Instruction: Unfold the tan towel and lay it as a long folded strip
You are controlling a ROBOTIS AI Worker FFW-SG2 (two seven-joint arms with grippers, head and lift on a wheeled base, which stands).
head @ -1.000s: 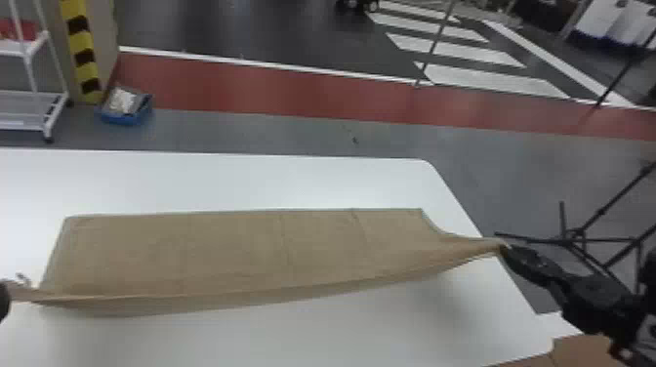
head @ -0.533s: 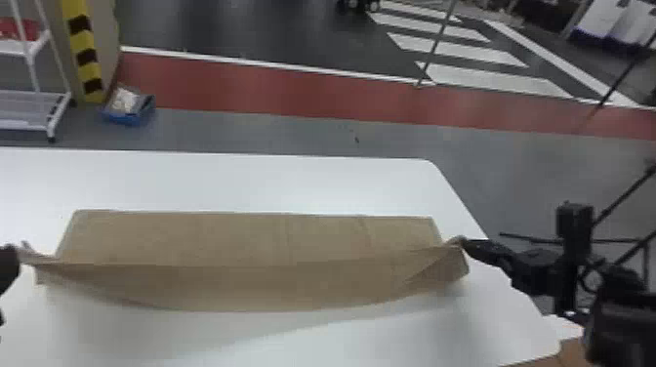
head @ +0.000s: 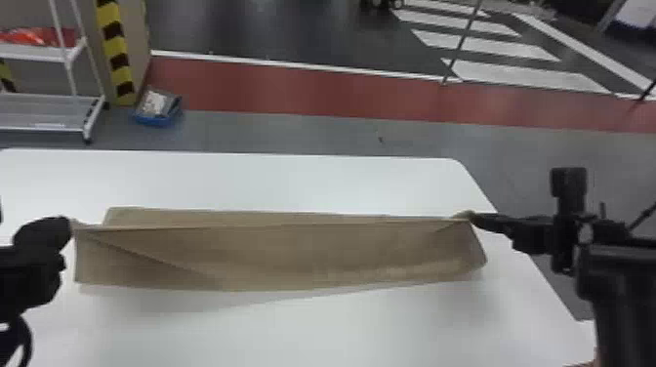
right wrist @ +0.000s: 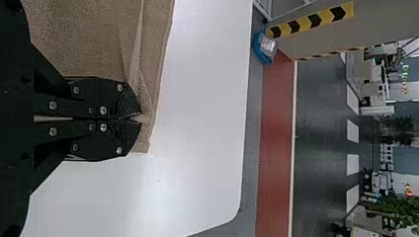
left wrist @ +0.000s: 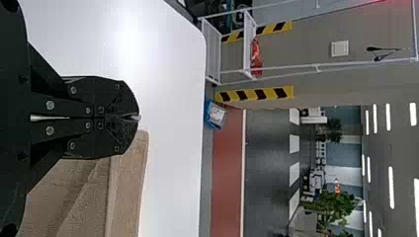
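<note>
Folding is being done on the white table (head: 293, 332): the tan towel (head: 293, 256) is pinched tight by the left gripper (left wrist: 136, 117) and right gripper (right wrist: 140, 118), and its held edge has been brought closer to the far edge, so a thinner strip is being made.

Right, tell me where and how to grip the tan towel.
Probably best by both ends of the raised edge of the tan towel, from its left and right sides, where the left tool and right tool pinch it: the cloth is long and sags, so paired holds should straighten it.
</note>
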